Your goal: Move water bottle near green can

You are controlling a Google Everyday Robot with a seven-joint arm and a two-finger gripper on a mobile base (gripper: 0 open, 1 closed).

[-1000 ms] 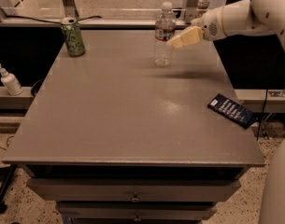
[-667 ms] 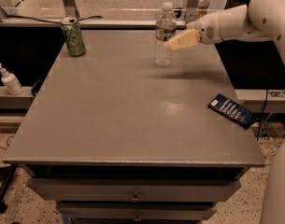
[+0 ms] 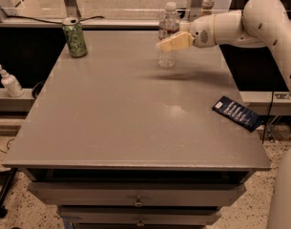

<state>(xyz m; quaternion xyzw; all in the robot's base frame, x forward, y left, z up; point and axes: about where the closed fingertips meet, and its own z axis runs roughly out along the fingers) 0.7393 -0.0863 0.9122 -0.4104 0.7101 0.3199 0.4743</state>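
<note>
Plainly, claw [image 3: 170, 44] clasps water bottle [image 3: 167, 57] at label band; green can [image 3: 75, 38] well apart.

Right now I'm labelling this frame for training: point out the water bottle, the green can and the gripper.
water bottle [image 3: 167, 59]: camera view, clear lower body.
green can [image 3: 76, 41]: camera view, middle of its side.
gripper [image 3: 163, 46]: camera view, tan tip at the bottle's middle.

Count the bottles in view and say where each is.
2. The clear ribbed plastic water bottle stands a little right of centre on the grey table, at the gripper; the small white pump bottle sits on the ledge left of it. Others may be hidden.
</note>
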